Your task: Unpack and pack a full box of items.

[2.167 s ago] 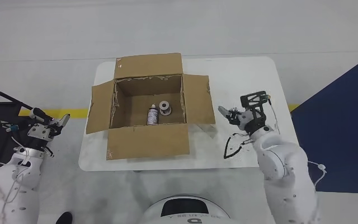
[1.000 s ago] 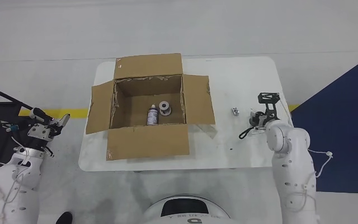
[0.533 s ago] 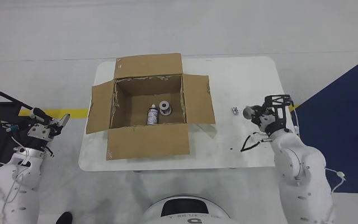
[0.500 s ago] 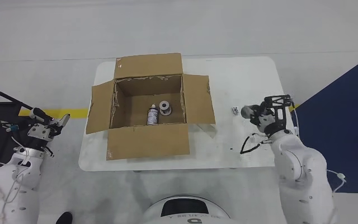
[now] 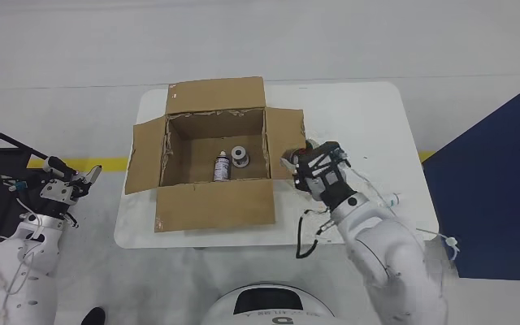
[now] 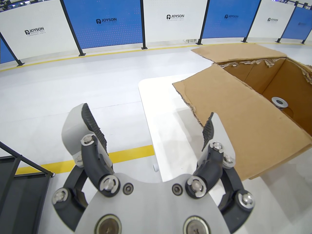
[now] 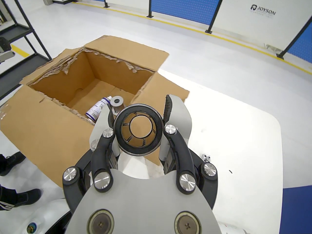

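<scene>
Off the bench's left edge, the left gripper [image 6: 148,113] hung idle, its fingers spread wide with nothing between them. Farther right, the cardboard box [image 5: 215,122] sat on the white bench [image 5: 357,106] with all four flaps folded out. A spray can [image 5: 220,167] lay on its side on the box floor, and a metal spool [image 5: 240,154] stood just beside it. Over the box's right flap [image 5: 284,138], the right gripper [image 7: 140,113] had its fingers clamped on a dark-rimmed metal ring [image 7: 136,150], held clear of the cardboard. A small metal part [image 7: 206,157] lay on the bench beyond it.

Packing looked under way, with the ring short of the opening. Let go there, it would likely strike the flap and roll off across the bench. The fingers pinched a round, smooth outside, so a jolt could let it slip. Brought in too low, it could catch the torn box wall, and dropped straight down it could knock the spool over.
</scene>
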`<move>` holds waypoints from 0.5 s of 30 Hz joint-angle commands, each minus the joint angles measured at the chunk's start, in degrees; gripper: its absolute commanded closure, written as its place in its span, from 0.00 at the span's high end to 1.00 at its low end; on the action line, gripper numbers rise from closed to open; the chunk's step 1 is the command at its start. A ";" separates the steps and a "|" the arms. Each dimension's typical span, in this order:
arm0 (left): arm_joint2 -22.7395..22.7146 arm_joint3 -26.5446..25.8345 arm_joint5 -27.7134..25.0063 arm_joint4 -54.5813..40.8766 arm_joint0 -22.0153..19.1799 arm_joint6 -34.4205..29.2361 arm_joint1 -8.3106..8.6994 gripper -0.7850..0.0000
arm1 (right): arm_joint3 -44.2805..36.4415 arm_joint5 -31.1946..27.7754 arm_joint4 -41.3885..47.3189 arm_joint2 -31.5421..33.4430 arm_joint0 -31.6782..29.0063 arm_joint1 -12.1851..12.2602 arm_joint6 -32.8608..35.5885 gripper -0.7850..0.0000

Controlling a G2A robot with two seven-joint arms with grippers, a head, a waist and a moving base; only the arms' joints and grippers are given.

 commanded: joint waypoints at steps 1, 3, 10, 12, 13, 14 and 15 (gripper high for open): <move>0.00 0.00 0.00 0.00 0.00 0.00 0.00 1.00 | 0.00 2.10 -4.03 -6.80 2.30 -0.48 2.85 0.00; 0.00 0.00 0.00 0.00 0.00 0.00 0.00 1.00 | 0.00 4.45 -6.60 -11.69 4.62 -1.08 5.38 0.00; 0.00 0.00 0.00 0.00 0.00 0.00 0.00 1.00 | 5.91 11.24 -9.41 -22.82 14.22 -3.78 8.88 0.00; 0.00 0.00 0.00 0.00 0.00 0.00 0.00 1.00 | 9.06 13.41 -7.29 -24.20 17.37 -4.77 9.13 0.00; 0.00 0.00 0.00 0.00 0.00 0.00 0.00 1.00 | 10.66 14.34 -6.11 -24.62 19.10 -5.28 9.17 0.00; 0.00 0.00 0.00 0.00 0.00 0.00 0.00 1.00 | 12.41 15.52 -4.99 -24.95 20.87 -5.81 8.88 0.00; 0.00 0.00 0.00 0.00 0.00 0.00 0.00 1.00 | 14.26 16.53 -4.10 -25.36 22.57 -6.33 8.61 0.00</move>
